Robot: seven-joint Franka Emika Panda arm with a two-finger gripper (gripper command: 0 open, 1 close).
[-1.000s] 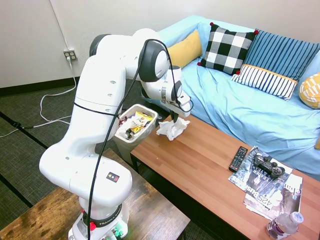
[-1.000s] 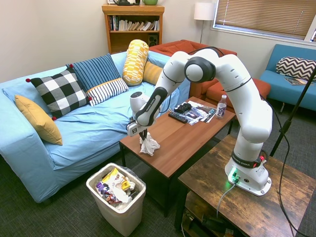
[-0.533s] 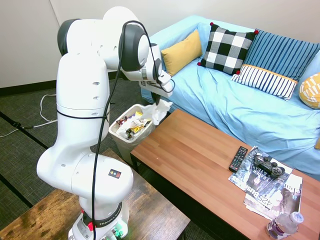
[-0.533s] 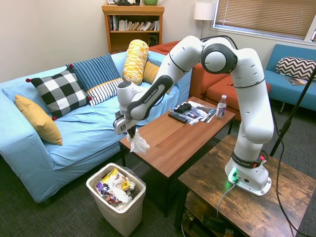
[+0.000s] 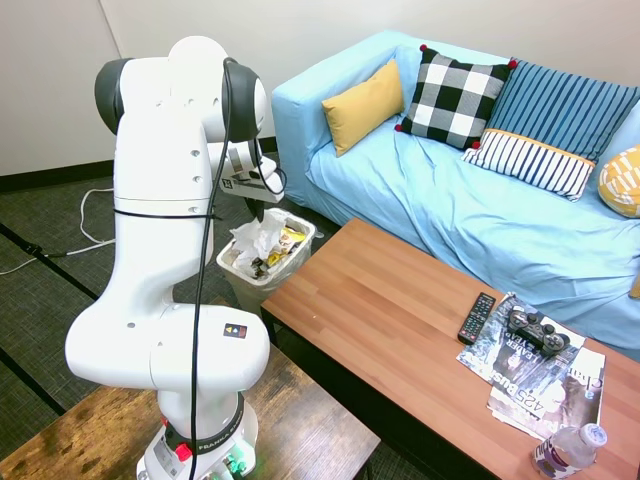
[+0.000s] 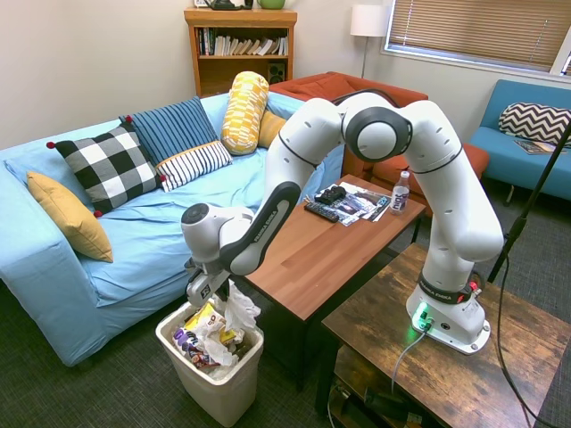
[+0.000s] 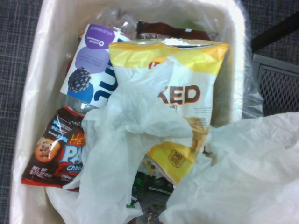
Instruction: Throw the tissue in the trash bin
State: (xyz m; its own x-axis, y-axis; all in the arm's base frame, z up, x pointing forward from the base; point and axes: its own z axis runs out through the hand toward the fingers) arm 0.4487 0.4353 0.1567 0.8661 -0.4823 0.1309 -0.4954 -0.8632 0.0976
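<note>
The tissue (image 5: 254, 238) is a white crumpled wad hanging just above the litter in the trash bin (image 5: 293, 262). My gripper (image 5: 259, 213) is directly over it, shut on its top. From the other side the gripper (image 6: 219, 289) points down over the pale bin (image 6: 214, 389), and the tissue (image 6: 240, 310) dangles onto the wrappers inside. Close up, the wrist view shows white tissue (image 7: 247, 172) over a yellow chip bag (image 7: 187, 93), snack wrappers and the bin's rim (image 7: 25, 93).
A wooden coffee table (image 5: 400, 330) stands right beside the bin, with a remote (image 5: 477, 317), a game controller (image 5: 536, 330), magazines (image 5: 545, 385) and a water bottle (image 5: 568, 450) at its far end. The blue sofa (image 5: 470, 200) lies behind.
The arm has swung from the table's corner over to the bin and come lower, carrying the tissue with it. The tissue now hangs inside the bin's mouth.
</note>
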